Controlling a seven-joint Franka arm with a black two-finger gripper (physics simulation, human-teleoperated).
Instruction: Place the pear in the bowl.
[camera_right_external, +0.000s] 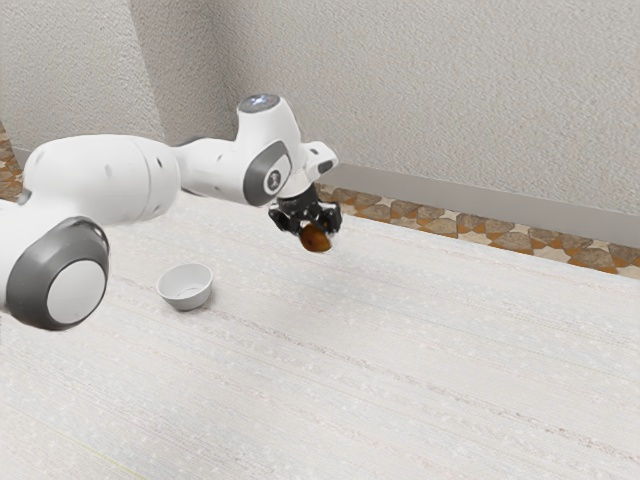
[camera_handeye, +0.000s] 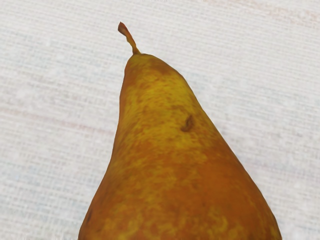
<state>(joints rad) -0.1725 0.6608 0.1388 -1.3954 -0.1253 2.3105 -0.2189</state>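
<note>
Golden-brown pear (camera_right_external: 316, 238) hangs clamped in the jaws of the black gripper (camera_right_external: 314, 230) above the table (camera_right_external: 400, 400); white bowl (camera_right_external: 186, 289) sits toward its eight o'clock, exterior view. Centre over bowl, lower gently, release.

The pear (camera_handeye: 165, 150) is in the hand (camera_right_external: 309, 228) above the desk (camera_right_external: 400, 390), w/ the bowl (camera_right_external: 186, 294) on it toward the exterior view's left, & floor (camera_right_external: 435, 222) + wall (camera_right_external: 420, 90) behind.

The mottled pear (camera_right_external: 316, 239) hangs in the pincer (camera_right_external: 308, 226), apart from the upright white bowl (camera_right_external: 184, 298).
</note>
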